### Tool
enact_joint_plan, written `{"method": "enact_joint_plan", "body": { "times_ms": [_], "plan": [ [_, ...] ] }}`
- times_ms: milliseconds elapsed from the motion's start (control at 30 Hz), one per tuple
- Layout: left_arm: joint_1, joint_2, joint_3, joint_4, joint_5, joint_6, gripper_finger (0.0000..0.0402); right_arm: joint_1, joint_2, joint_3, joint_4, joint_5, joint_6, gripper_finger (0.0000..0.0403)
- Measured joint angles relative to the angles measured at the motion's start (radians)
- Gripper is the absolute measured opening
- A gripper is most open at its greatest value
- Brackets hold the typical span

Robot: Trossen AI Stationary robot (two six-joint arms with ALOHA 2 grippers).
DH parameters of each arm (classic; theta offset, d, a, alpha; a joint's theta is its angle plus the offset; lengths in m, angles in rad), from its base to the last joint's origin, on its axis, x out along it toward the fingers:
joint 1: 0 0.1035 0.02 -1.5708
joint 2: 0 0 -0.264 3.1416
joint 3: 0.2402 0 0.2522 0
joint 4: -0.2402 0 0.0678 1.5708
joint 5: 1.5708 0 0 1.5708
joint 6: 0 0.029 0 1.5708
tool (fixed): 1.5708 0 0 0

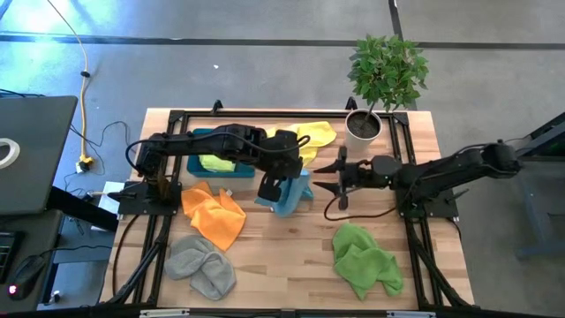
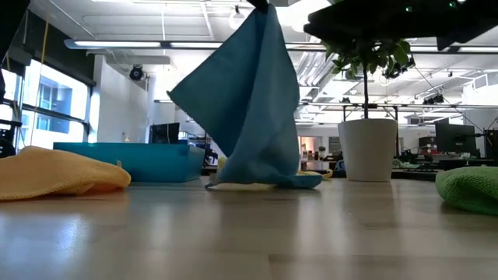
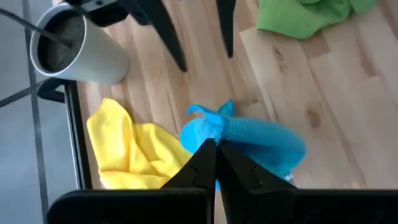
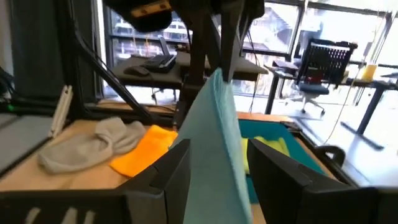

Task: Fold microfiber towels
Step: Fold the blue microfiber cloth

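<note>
The soft light blue microfiber towel [image 2: 247, 109] hangs in the air above the middle of the wooden table [image 1: 291, 247], pinched at its top corner, with its lower edge draping onto the boards. We see the left gripper [image 3: 216, 144] clenched on that corner, fingers pressed together around a bunch of cloth. The right gripper [image 4: 217, 168] sits just beside the hanging cloth with its fingers spread apart and nothing between them.

Around it lie the other cloths: a yellow one [image 1: 316, 134] behind, an orange one [image 1: 214, 212] and a grey one [image 1: 201, 263] toward the left arm's side, a bright green one [image 1: 365, 260] toward the right arm's side. A dark teal rectangular tray [image 1: 231, 170] stands under the left arm, and a white pot with a leafy plant [image 1: 364, 125] at the far edge.

We judge this the lifting-and-spreading step. Next, the right gripper likely needs to catch a second corner so the towel can be stretched flat before folding.
</note>
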Motion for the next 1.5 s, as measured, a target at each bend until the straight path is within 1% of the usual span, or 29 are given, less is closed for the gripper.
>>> {"method": "enact_joint_plan", "body": {
  "times_ms": [200, 433, 700, 900, 1033, 1167, 1267, 1433, 1500],
  "plan": [
    [-0.003, 0.0, 0.0, 0.013, 0.007, 0.035, 0.0, -0.023, 0.049, 0.044, -0.068, 0.001, -0.02, 0.0149],
    [-0.006, 0.0, 0.0, 0.042, 0.005, 0.045, 0.0, -0.021, 0.092, 0.046, -0.096, -0.008, -0.04, 0.0149],
    [-0.007, 0.0, 0.0, 0.048, 0.005, 0.045, 0.0, -0.022, 0.1, 0.046, -0.141, -0.008, -0.065, 0.0149],
    [-0.008, 0.0, 0.0, 0.047, -0.039, 0.045, 0.0, -0.019, 0.1, 0.046, -0.265, -0.011, -0.015, 0.0149],
    [-0.008, 0.0, 0.0, 0.047, -0.044, 0.046, 0.0, -0.013, 0.1, 0.046, -0.293, -0.01, -0.006, 0.0146],
    [-0.007, 0.0, 0.0, 0.047, -0.045, 0.045, 0.0, -0.004, 0.1, 0.046, -0.288, -0.009, -0.01, 0.012],
    [-0.007, 0.0, 0.0, 0.055, -0.044, 0.044, 0.0, -0.004, 0.1, 0.046, -0.285, -0.002, 0.005, 0.0084],
    [-0.007, 0.0, 0.0, 0.092, -0.044, 0.041, 0.0, -0.004, 0.1, 0.046, -0.285, 0.001, 0.08, 0.0019],
    [-0.007, 0.0, 0.0, 0.103, -0.042, 0.025, 0.0, -0.004, 0.1, 0.046, -0.285, 0.005, 0.116, 0.0005]
  ]
}}
